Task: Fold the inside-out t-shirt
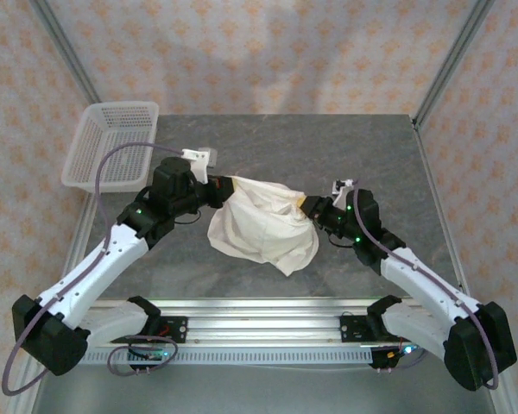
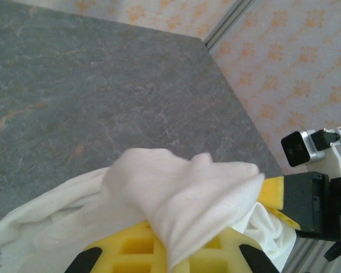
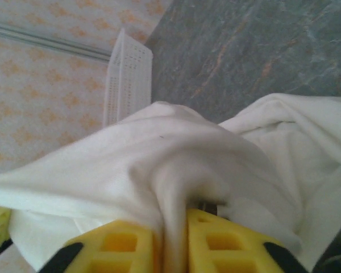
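Inside-out t-shirt (image 1: 261,226), cream-white and soft, bunched in a loose heap near the middle of the grey surface (image 1: 345,147). Lifted well up at two sides, left and right, with the low part drooping onto the surface toward the near edge. Full of folds and wrinkles, not flat anywhere.

Left claw (image 1: 219,190) at the left side of the heap, up by its top corner. Pinched tight on a thin fold of the cloth. Seen close from the left wrist: yellow fingers (image 2: 128,247) at the bottom, with a white fold of the shirt draped over them and squeezed down between them.

Right claw (image 1: 310,207) at the right side of the heap, touching it. Closed nearly all the way, with a thin strip of cloth caught in the small gap. Seen close from the right wrist: two yellow pads (image 3: 122,242) side by side, with cloth pulled down between them and spread over their tops.

White plastic basket (image 1: 112,147) with little holes at the far left corner of the surface, well apart from the heap. Patterned walls behind.
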Controlling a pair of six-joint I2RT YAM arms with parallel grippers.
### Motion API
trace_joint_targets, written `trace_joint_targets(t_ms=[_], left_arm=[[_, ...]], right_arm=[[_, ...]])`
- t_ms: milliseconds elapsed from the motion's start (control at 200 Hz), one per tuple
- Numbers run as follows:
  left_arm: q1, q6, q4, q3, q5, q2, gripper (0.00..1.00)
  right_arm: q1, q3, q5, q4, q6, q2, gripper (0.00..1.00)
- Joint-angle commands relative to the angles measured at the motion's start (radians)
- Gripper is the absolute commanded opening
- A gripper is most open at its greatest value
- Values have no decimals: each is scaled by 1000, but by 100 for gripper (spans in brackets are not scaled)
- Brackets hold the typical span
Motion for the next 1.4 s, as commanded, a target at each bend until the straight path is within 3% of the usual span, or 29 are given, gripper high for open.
trace_joint_targets(t_ms=[0,85,180,245,325,415,450,495,520,585,655,711,761,841,906,1061,1191,1281,1331,1396], left_arm=[[29,-43,81,-29,13,-5,0],[27,-41,63,-60,-36,12,0],[27,-35,-29,-64,-162,81,0],[28,-42,-5,-86,-130,122,0],[27,-82,122,-148,-56,120,0],[19,-95,97,-143,-89,128,0],[15,-60,42,-126,-125,140,14],[15,-31,-9,-114,-153,156,43],[15,-17,-15,-118,-151,154,53],[15,-8,36,-161,-113,104,69],[4,10,120,-207,-52,8,75],[-45,80,166,-222,1,-59,76],[-145,183,155,-214,-9,-105,76],[-316,298,102,-192,-161,-126,76],[-382,318,86,-189,-298,-111,75],[-409,323,107,-173,-431,-38,77],[-405,292,46,-87,-713,71,80],[-369,262,19,-41,-728,113,81],[-335,237,18,-26,-639,117,71],[-314,214,55,-38,-531,91,42]], right_arm=[[-10,0,-18,-32,-62,-64,10],[20,34,-32,-34,-106,-96,0],[44,64,-66,37,-92,-83,0],[55,79,-62,73,-84,-58,0],[65,114,-38,-7,-142,-16,0],[83,122,-41,-7,-143,21,0],[95,126,-38,2,-138,31,0],[111,135,-24,11,-135,39,0],[121,142,-10,15,-135,41,0],[138,163,30,14,-133,41,0],[150,190,60,24,-125,44,0],[158,220,70,30,-113,55,0],[167,253,71,28,-101,75,0],[187,308,75,16,-84,111,0],[207,347,83,17,-76,131,0],[251,411,118,6,-60,144,0],[285,446,96,-22,-94,162,0],[292,454,61,-26,-94,168,0],[293,451,63,-33,-93,166,0],[293,454,124,-89,-107,156,0]])
